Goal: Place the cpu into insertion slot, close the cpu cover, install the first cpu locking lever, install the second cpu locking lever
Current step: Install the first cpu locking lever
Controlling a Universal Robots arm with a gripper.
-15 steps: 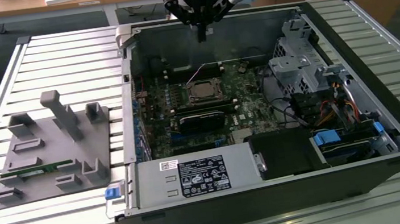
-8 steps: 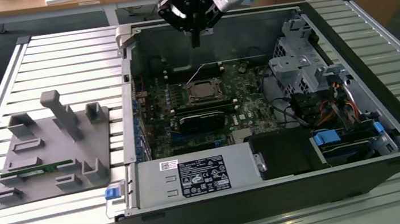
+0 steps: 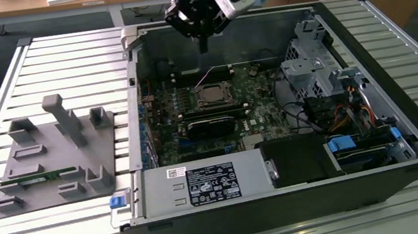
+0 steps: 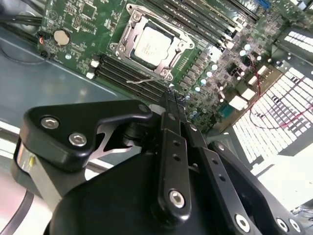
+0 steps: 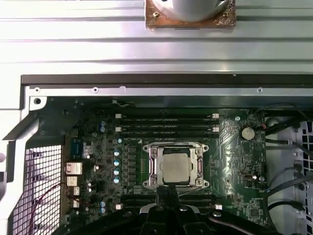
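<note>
Exterior view: the gripper [image 3: 203, 49] hangs over the far side of an open computer case [image 3: 284, 209] lying on a slatted metal surface [image 3: 66, 57]. Its fingers are pressed together and hold nothing. The cpu [image 3: 213, 95] sits in its socket on the motherboard [image 3: 252, 81], below the fingertips and apart from them. In the first wrist view, the cpu cover [image 5: 154, 166] lies flat around the chip, framing its silvery top. A grey fixture block [image 3: 54, 154] rests beside the case, on the exterior view's left.
</note>
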